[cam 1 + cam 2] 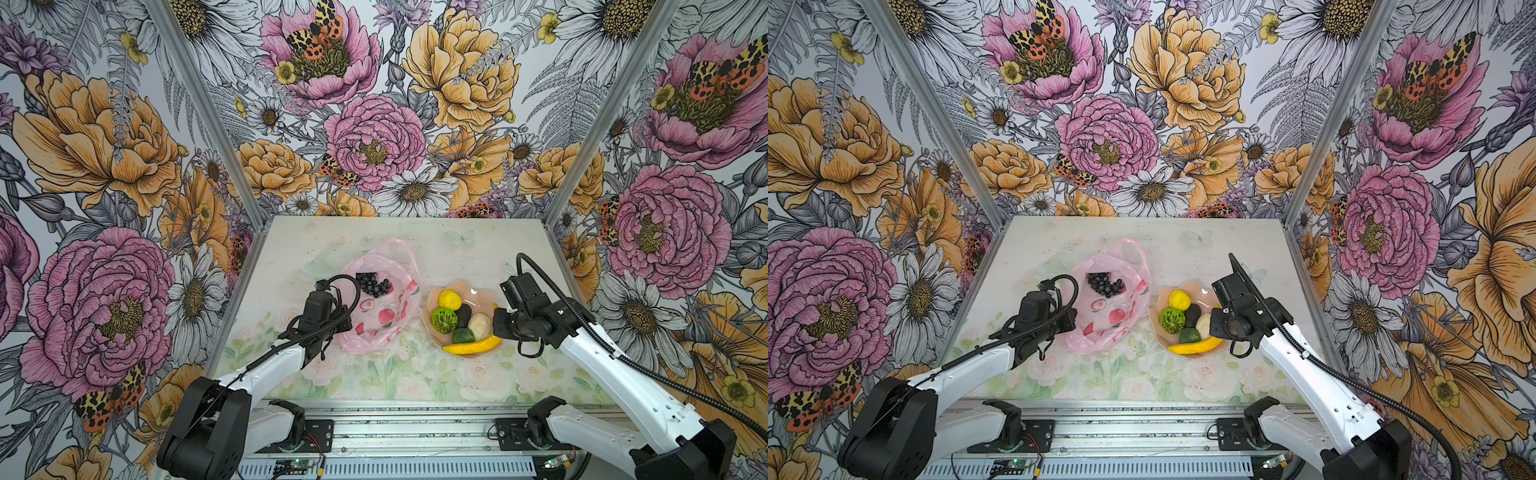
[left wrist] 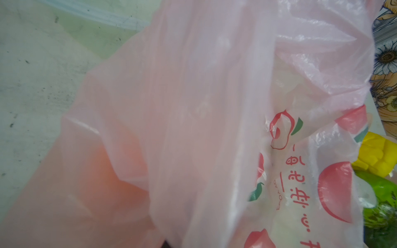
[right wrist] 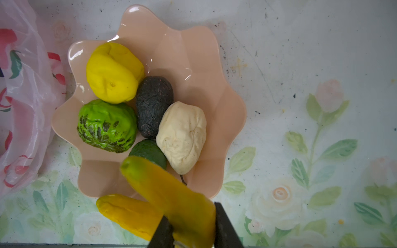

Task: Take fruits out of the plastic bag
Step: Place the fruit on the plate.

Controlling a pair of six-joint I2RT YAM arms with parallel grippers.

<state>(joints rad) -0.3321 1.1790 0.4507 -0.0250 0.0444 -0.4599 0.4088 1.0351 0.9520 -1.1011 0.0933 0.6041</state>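
Right tool (image 3: 190, 214) grips banana (image 3: 163, 182), jaws part-open; left tool (image 1: 344, 323) pinches plastic bag (image 1: 363, 340).

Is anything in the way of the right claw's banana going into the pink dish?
Partly. Near the held banana, a second banana lies on the dish rim, beside a green avocado and a cream lump. The dish's far side is bare.

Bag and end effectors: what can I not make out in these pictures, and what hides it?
Bag contents: both top views show only grapes; folds may hide more. In the left wrist view, pink film fills most of the frame.
Left end effector: fingertips hidden by its own body in top views, by film in its wrist view.
Right end effector: hidden likewise in top views; its banana is cut off by the right wrist frame edge.
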